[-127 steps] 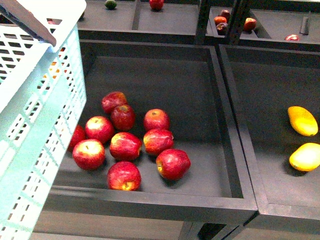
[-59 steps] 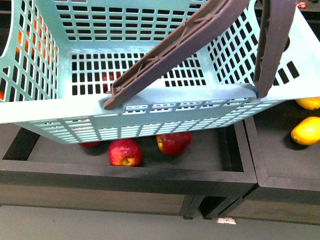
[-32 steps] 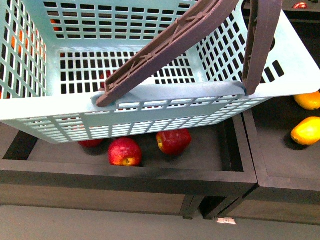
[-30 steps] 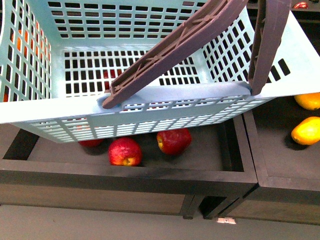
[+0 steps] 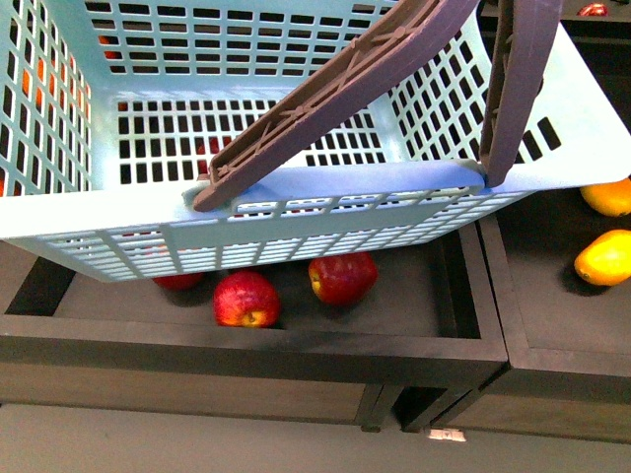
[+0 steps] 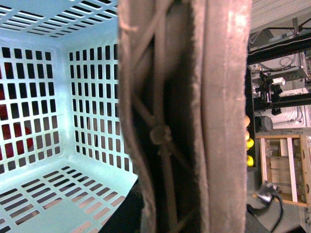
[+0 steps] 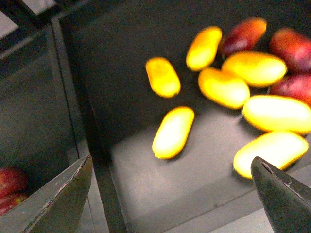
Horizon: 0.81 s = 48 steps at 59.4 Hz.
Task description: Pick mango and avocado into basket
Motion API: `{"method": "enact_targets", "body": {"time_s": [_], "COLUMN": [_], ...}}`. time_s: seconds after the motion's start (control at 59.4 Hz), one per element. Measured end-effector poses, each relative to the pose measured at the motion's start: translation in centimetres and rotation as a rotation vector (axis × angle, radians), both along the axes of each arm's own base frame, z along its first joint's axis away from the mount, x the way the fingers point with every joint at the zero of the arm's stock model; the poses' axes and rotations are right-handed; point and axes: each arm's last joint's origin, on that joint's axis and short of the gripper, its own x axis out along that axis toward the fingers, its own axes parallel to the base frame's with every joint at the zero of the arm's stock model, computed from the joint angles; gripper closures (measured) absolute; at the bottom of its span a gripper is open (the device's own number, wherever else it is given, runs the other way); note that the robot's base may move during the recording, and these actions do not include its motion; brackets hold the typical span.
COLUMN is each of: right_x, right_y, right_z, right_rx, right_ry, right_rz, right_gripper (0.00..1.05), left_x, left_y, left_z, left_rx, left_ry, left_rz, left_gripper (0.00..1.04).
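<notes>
The light teal basket (image 5: 296,197) hangs tilted over the apple bin and fills the upper front view, its brown handles (image 5: 345,89) raised. In the left wrist view a handle (image 6: 194,116) fills the middle, with my left gripper shut on it and its fingers hidden; the basket's slotted inside (image 6: 48,97) holds no fruit. My right gripper (image 7: 172,194) is open above a dark bin of several yellow-orange mangoes, the nearest mango (image 7: 173,132) just beyond its fingertips (image 7: 282,194). Two mangoes (image 5: 603,258) show at the front view's right edge. The avocado is out of view.
Red apples (image 5: 246,299) lie in the dark bin (image 5: 296,345) under the basket. A raised black divider (image 5: 488,296) separates it from the mango bin. Reddish fruit (image 7: 291,48) lies beside the mangoes. Apples (image 7: 12,187) show past the divider (image 7: 92,145).
The basket has swung in from the far left and now covers most of the apple bin. Over the last half second it only rocked slightly.
</notes>
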Motion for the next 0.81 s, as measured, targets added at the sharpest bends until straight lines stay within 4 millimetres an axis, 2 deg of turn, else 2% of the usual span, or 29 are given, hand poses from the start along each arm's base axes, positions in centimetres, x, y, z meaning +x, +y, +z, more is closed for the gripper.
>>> {"method": "enact_targets", "body": {"time_s": [0.168, 0.421, 0.438, 0.69, 0.808], "right_x": [4.7, 9.4, 12.3, 14.7, 15.9], "right_y": [-0.8, -1.3, -1.8, -2.0, -1.5], "right_z": [-3.4, -8.0, -10.0, -11.3, -12.6], "right_rx": [0.091, 0.219, 0.266, 0.297, 0.314], "right_ry": [0.086, 0.217, 0.301, 0.321, 0.345], "right_rz": [-0.091, -0.190, -0.258, -0.280, -0.280], "right_gripper": [0.09, 0.09, 0.09, 0.09, 0.09], "left_x": [0.0, 0.0, 0.0, 0.0, 0.0], "left_y": [0.0, 0.0, 0.0, 0.0, 0.0], "left_z": [0.0, 0.0, 0.0, 0.0, 0.0], "left_rx": [0.000, 0.001, 0.000, 0.001, 0.001], "left_ry": [0.000, -0.001, 0.000, -0.001, -0.001], "left_rz": [0.000, 0.001, 0.000, 0.001, 0.001], "left_gripper": [0.91, 0.91, 0.91, 0.91, 0.91]}}
